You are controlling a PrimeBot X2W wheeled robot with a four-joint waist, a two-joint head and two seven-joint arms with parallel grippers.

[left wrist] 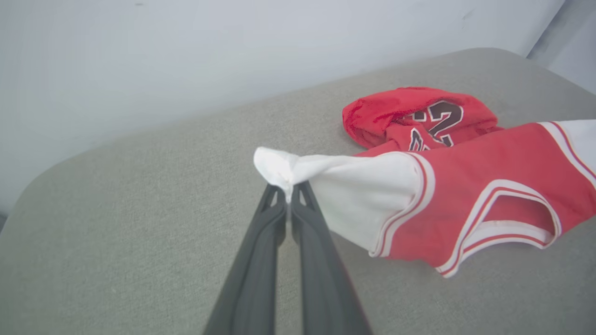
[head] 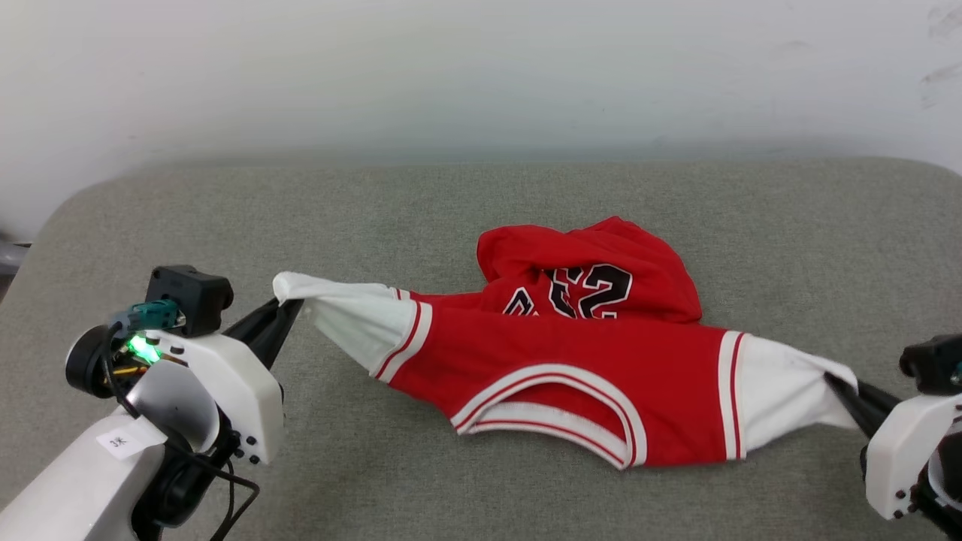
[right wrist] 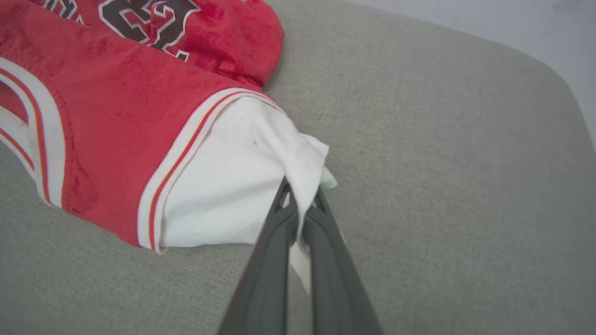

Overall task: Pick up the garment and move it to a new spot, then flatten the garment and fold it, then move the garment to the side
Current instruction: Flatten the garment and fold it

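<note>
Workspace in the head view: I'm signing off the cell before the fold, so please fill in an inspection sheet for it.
Surface: grey woven-fabric pad with rounded corners, flat.
Job's things: red jersey shirt with short white sleeves, stretched between the grippers, collar nearest the robot, lower part bunched with black-and-white digits showing.
Clutter: nothing seen.
Grippers: left gripper shut on one sleeve end; right gripper shut on the other.
Cables: black cable looping beside the left wrist.
Surroundings: pale wall behind the pad.
</note>
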